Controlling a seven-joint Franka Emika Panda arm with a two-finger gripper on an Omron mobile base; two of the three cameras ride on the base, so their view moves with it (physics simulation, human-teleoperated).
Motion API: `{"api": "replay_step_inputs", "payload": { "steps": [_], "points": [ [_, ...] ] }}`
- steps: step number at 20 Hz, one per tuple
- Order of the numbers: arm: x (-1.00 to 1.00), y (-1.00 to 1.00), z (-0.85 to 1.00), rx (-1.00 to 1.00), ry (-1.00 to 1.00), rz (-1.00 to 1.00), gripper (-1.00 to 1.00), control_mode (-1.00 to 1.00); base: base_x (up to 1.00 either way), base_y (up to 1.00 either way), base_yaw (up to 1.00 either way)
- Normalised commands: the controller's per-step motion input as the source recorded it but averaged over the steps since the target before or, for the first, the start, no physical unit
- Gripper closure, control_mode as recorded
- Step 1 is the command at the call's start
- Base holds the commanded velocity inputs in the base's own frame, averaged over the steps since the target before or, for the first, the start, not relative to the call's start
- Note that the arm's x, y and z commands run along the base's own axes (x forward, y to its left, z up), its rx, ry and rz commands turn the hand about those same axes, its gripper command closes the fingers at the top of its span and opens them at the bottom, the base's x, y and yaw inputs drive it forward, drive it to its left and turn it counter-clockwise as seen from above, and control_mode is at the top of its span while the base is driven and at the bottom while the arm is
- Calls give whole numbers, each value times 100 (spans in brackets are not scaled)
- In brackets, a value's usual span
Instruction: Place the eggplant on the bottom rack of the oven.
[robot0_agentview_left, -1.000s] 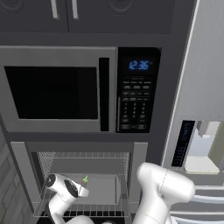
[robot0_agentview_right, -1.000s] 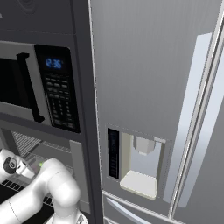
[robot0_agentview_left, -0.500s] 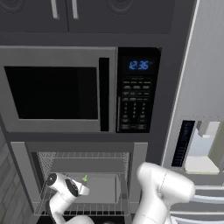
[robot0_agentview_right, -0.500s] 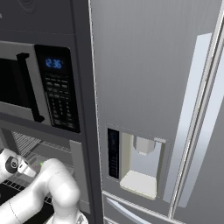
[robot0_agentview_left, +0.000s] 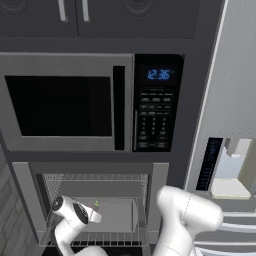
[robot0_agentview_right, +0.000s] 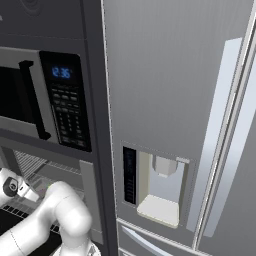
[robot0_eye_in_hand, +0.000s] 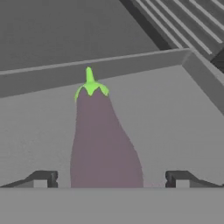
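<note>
You're looking at a dark built-in wall with one microwave (robot0_agentview_left: 75, 102) in the upper half of the left base view, its blue clock (robot0_agentview_left: 159, 74) lit, and one oven (robot0_agentview_left: 95, 205) open beneath it at lower left. To the right stands one steel fridge (robot0_agentview_right: 200, 125) with a dispenser (robot0_agentview_right: 159, 187) at the lower middle of the right base view. Inside the oven you can count two wire racks: an upper rack (robot0_agentview_left: 95, 177) and the bottom rack (robot0_agentview_left: 95, 239) near the frame's bottom edge. One flat grey tray (robot0_agentview_left: 117, 215) sits between them. In the hand view the one eggplant (robot0_eye_in_hand: 103, 144) lies on the tray's floor at centre, green stem pointing to the top of the frame toward the tray's raised rim. The gripper (robot0_eye_in_hand: 111, 178) has its two fingers (robot0_eye_in_hand: 41, 178) spread wide at the bottom, one either side of the eggplant's base, each clear of it with a visible gap.
</note>
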Motion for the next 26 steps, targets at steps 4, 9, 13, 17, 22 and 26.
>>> {"api": "replay_step_inputs", "payload": {
  "steps": [4,9,13,17,22,26],
  "points": [
    [-33,-1,60,0,0,0,-100,-100,0,0,0],
    [-67,-24,76,1,0,1,-100,-100,0,0,0],
    [-89,-41,80,10,0,3,-100,-100,0,0,0],
    [-95,-44,88,16,0,4,-100,-100,0,0,0],
    [-100,-24,100,15,0,11,-100,-100,0,0,0],
    [-94,0,100,4,4,15,-100,-100,0,0,0]
  ]
}}
